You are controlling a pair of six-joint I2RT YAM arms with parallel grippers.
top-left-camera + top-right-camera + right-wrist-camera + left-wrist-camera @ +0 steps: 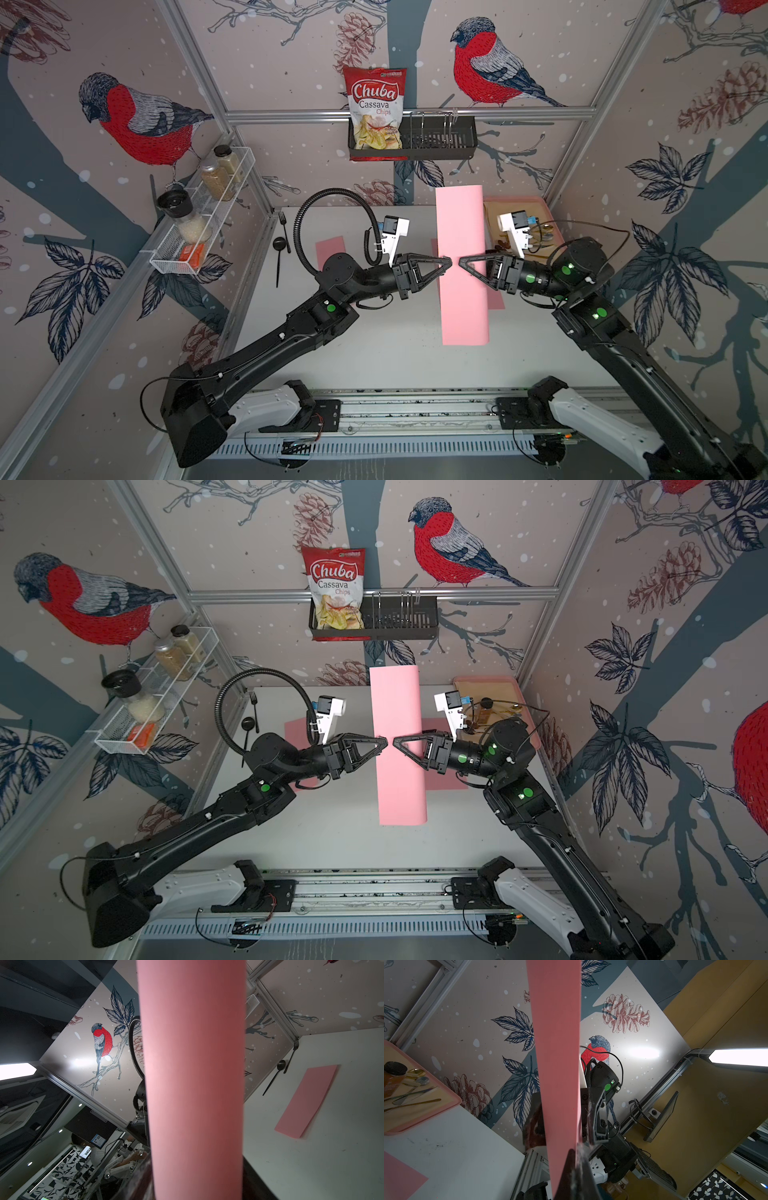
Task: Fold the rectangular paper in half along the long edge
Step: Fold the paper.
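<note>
Paper [460, 220] is held curled lengthwise above the table [374, 353], right of centre in both top views. Left gripper [449, 262] is clenched on its left long edge. Right gripper [461, 262] straddles the curled side, jaws parted.

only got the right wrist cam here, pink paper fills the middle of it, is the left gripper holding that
Observer: Yes. In both top views the left gripper is shut on one long edge of the pink paper, which is held up above the table.
Operator: ok i see one other pink sheet lying by the fork, any more paper around
Observer: One more. A second pink sheet lies flat on the table, partly under the right arm and partly hidden by the raised paper.
</note>
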